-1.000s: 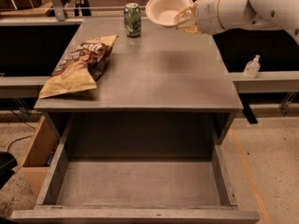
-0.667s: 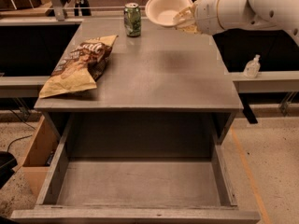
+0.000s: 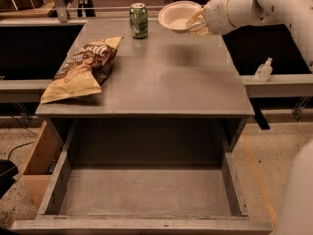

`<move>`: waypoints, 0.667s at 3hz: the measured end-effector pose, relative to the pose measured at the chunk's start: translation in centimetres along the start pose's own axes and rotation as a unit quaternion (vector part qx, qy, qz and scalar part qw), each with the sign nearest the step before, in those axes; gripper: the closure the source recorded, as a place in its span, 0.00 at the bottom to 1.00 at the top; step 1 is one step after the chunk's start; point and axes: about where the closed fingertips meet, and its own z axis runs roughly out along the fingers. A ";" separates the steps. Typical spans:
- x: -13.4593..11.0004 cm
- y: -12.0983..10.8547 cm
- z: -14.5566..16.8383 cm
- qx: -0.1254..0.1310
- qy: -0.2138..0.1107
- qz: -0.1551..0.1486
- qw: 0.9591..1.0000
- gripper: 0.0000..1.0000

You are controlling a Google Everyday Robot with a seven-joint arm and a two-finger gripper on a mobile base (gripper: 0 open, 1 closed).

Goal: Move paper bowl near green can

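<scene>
Paper bowl (image 3: 177,14) is held off the table (image 3: 161,82) at the far edge, tipped so its hollow faces partly toward the camera, with its left rim close to the green can (image 3: 139,20) but not touching it. The gripper (image 3: 196,22) is clamped on the bowl's right rim, at the end of the white arm (image 3: 254,6), which reaches in from the upper right across the table's far right corner. The can stands upright near the far edge, a little left of the middle. A chip bag (image 3: 83,67) lies flat along the left side, one end close to the can and the other running down to the left front corner, where it slightly overhangs the edge. Between the bag and the right edge, the middle and right of the tabletop are bare, all the way to the front edge. Below the front edge a wide drawer (image 3: 146,195) is pulled fully out, nothing showing on its floor. Off the table to the right, a small clear bottle (image 3: 264,70) stands on a lower ledge (image 3: 283,85), well apart from the bowl and can.
</scene>
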 end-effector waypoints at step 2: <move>5.5 2.9 3.4 -0.052 -0.009 0.020 0.998 1.00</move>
